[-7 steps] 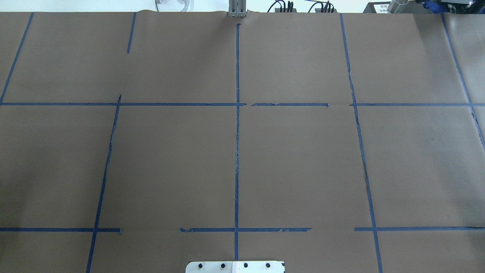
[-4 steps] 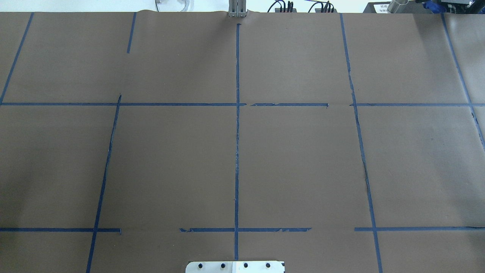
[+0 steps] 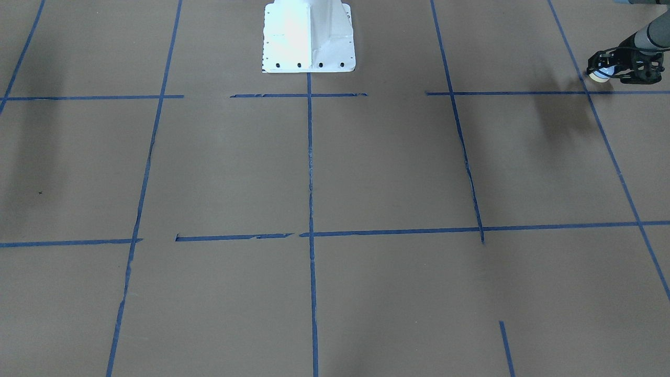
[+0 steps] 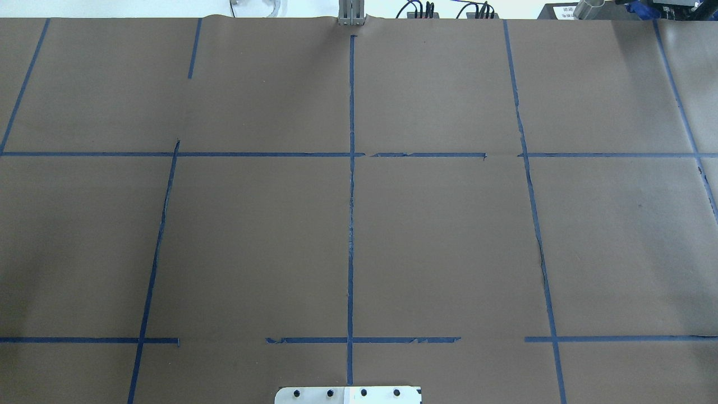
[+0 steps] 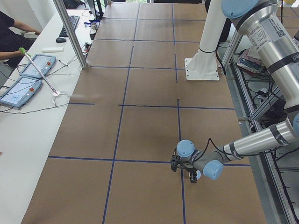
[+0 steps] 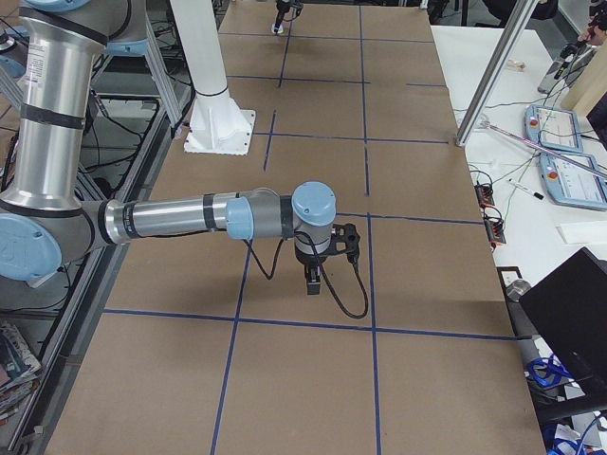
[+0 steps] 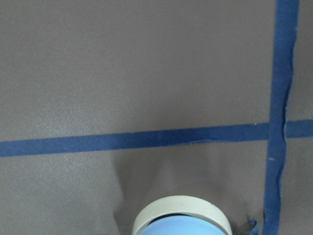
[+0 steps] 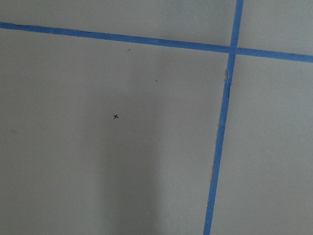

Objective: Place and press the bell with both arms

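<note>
Brown paper covers the whole flat worktop (image 4: 449,235), and strips of blue tape (image 4: 351,224) divide it into large rectangles. The white bolted metal pedestal (image 3: 309,36) stands at the robot's edge of the worktop, on the centre tape line.

On my screens the silver-and-grey jointed right arm (image 6: 180,218) reaches low across the paper. Its black two-finger right hand (image 6: 312,278) points down over a bare patch. Only the side camera catches that hand, which is open.

The matching silver-and-grey left arm (image 5: 261,140) stretches out to the robot's far left. Its black left hand (image 3: 600,68) is low over the paper, and the fingers are starting to close around the small light-blue dome-shaped bell (image 7: 182,223) with its cream base ring. The bell sits at the tip of that hand, just beside a crossing of two tape lines. I cannot tell whether it touches the paper.

A tiny black cross mark (image 8: 116,116) shows on the paper under the right wrist camera.
</note>
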Controlling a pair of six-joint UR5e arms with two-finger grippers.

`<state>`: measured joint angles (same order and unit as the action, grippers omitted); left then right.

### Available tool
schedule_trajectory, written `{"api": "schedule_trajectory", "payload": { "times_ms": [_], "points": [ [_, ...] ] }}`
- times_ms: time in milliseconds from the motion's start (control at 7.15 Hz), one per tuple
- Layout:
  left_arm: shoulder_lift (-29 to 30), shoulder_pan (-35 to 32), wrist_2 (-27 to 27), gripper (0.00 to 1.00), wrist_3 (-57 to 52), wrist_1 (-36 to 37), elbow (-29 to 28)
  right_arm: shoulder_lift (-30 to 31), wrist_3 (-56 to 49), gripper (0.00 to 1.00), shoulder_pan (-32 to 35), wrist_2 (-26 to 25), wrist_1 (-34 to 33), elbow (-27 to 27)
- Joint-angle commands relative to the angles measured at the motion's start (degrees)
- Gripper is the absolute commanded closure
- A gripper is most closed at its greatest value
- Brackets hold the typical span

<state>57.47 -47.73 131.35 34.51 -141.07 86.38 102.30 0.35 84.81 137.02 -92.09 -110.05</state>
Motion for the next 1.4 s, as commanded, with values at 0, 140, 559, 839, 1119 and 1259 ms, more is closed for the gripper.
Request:
{"api": "schedule_trajectory", "payload": {
  "times_ms": [0,140,559,839,1119,1259],
  "points": [
    [0.0,-0.2,0.4,0.94,1.3,-6.6,0.5,0.0,-0.1,0.00,0.0,0.0,0.0,-0.4],
    [0.0,-1.1,1.6,0.97,4.0,-11.7,3.2,0.0,0.0,0.00,0.0,0.0,0.0,-0.8],
    [9.4,-1.7,6.9,0.98,27.7,-12.5,18.3,-0.2,-0.1,0.00,0.0,-0.1,0.0,-0.9],
    [27.4,-1.0,6.8,0.98,32.7,0.1,16.6,-0.6,0.3,0.00,0.0,-0.2,0.1,-0.9],
    [44.9,-1.0,6.6,0.98,32.8,24.2,17.9,-0.6,0.4,0.00,0.0,-0.2,0.0,-2.4],
    [49.9,0.8,5.8,0.98,32.9,29.7,17.0,-0.7,0.4,0.00,0.0,-0.2,0.1,-2.5]
  ]
}}
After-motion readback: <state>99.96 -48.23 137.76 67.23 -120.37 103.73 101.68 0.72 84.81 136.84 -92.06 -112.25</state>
